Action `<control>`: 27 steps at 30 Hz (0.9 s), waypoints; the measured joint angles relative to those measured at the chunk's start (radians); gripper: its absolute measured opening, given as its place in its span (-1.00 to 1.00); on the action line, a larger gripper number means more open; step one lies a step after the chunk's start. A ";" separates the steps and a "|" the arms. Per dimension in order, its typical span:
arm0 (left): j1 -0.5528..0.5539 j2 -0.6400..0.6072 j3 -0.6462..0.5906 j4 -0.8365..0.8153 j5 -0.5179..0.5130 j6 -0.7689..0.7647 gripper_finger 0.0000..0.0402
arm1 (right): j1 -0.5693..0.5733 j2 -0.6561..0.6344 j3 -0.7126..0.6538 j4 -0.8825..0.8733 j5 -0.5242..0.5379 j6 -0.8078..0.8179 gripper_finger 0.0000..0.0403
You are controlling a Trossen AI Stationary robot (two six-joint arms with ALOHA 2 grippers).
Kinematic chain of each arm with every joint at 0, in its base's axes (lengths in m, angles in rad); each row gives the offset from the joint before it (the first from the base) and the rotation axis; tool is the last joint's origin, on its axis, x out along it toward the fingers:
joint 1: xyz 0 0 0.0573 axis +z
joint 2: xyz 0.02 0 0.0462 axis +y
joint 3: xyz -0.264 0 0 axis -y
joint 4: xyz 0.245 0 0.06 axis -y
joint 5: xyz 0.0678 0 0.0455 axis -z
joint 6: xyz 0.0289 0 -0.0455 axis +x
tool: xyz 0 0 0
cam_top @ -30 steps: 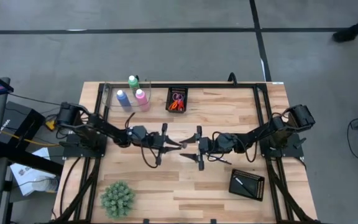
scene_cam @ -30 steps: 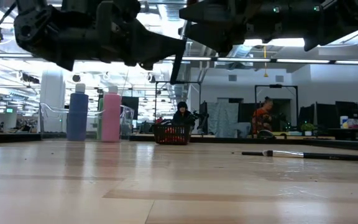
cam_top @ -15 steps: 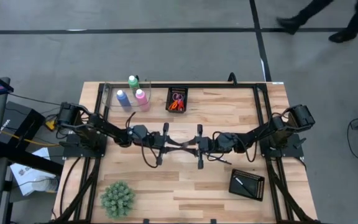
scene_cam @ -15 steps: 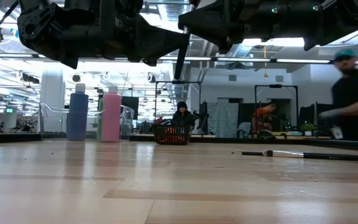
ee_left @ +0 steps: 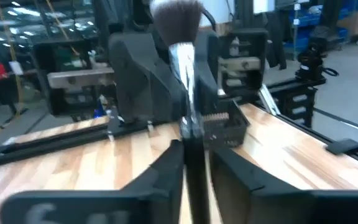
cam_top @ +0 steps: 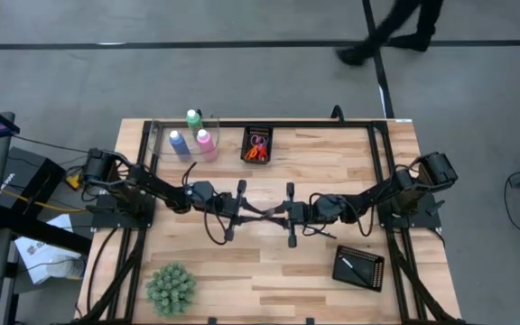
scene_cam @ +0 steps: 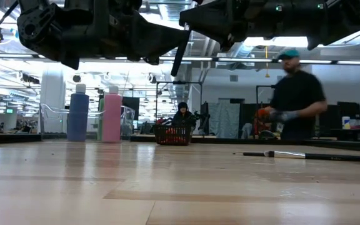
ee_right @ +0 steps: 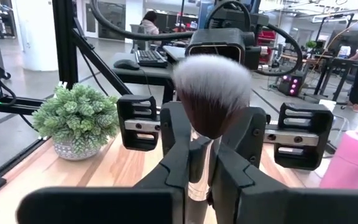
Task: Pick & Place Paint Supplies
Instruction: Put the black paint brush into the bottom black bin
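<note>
Brush [cam_top: 264, 212] held above table centre, gripped at both ends: left gripper [cam_top: 246, 208] and right gripper [cam_top: 283, 214] both clenched on it. Step: mid-air handover. Next: one gripper releases, presumably.

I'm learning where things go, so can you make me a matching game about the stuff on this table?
Things:
1. plant
2. scissors
3. held brush
4. pink bottle

Places:
A. in a black tray
B. between the left end effector and the right end effector
C. right beside the blue bottle
D. on its own near a table corner

Pairs: 1-D, 2-A, 3-B, 4-C
</note>
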 joint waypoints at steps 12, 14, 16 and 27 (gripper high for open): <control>-0.001 -0.020 -0.007 -0.108 -0.004 -0.003 -0.01 | 0.020 0.000 0.000 -0.004 0.001 -0.011 -0.85; -0.001 -0.056 -0.005 -0.174 -0.006 -0.003 0.03 | 0.027 0.000 0.000 -0.018 0.001 -0.011 -0.85; -0.001 -0.113 -0.006 -0.295 -0.006 -0.002 0.05 | 0.038 0.000 0.000 -0.035 0.001 -0.004 -0.85; -0.023 -0.403 -0.006 -0.742 -0.006 0.002 -0.02 | 0.129 -0.083 0.108 -0.641 0.007 0.226 -0.85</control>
